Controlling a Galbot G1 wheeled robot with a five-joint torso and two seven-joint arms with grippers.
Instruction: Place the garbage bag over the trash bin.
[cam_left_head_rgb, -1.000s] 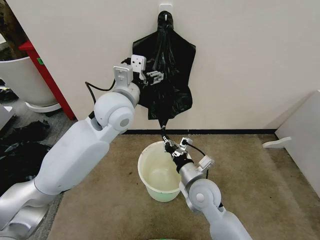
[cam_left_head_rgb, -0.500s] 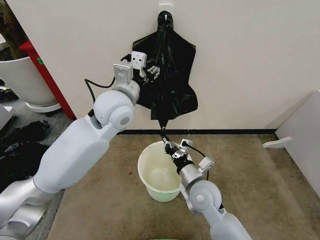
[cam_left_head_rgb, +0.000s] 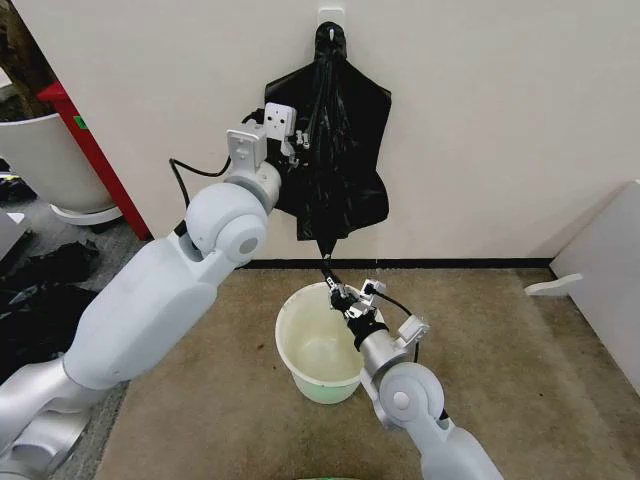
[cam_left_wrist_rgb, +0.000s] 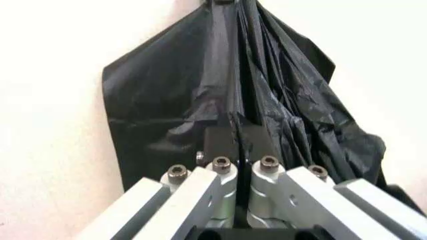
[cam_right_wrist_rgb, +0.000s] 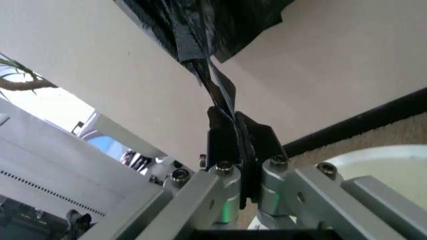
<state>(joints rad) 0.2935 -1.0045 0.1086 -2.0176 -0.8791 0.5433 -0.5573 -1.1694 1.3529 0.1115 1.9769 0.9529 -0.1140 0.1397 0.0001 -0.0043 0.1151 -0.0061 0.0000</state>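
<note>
The left gripper (cam_left_head_rgb: 303, 143) has crept upward, fingers pinching the garbage bag (cam_left_head_rgb: 345, 140); the right gripper (cam_left_head_rgb: 337, 291) clamps its tail, ready to pull it over the trash bin (cam_left_head_rgb: 300, 350).

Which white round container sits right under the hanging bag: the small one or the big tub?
The small cream trash bin, on the carpet directly below the garbage bag, beside the right gripper. The big white tub stands far left, by the red post.
</note>
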